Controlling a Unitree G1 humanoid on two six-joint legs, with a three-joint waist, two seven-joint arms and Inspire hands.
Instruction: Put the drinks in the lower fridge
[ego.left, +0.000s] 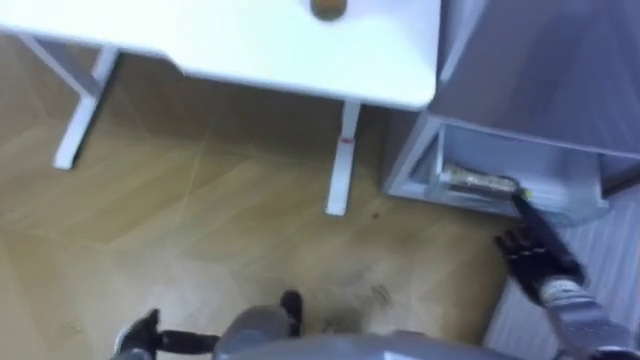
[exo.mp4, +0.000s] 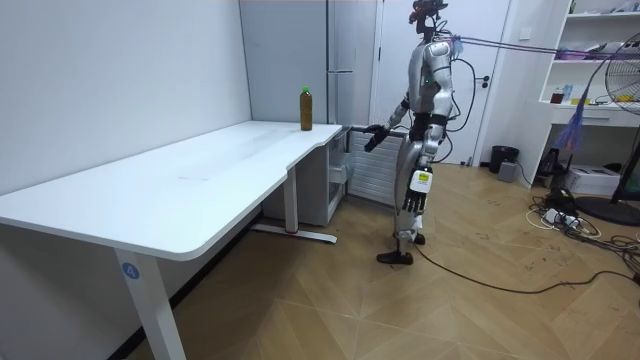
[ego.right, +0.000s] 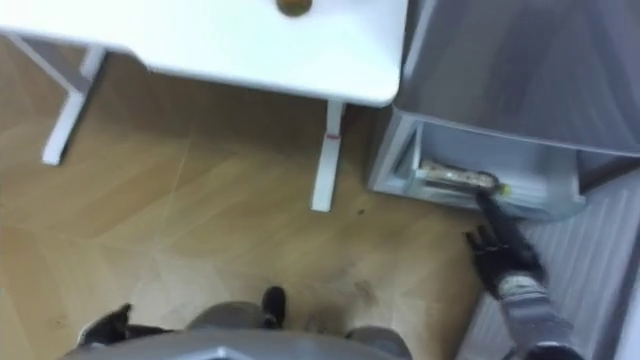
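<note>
You have a white counter carrying one brown bottle, upright near its far edge, above wooden floor.

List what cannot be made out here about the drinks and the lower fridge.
- Bottle on the table: left eye view, cut off by the top edge.
- Drink in the lower fridge: eye views, blurred, its kind unclear.
- Right robot hand: blurred, whether it touches that drink cannot be told.

The top edge cuts off the bottle on the table.
</note>
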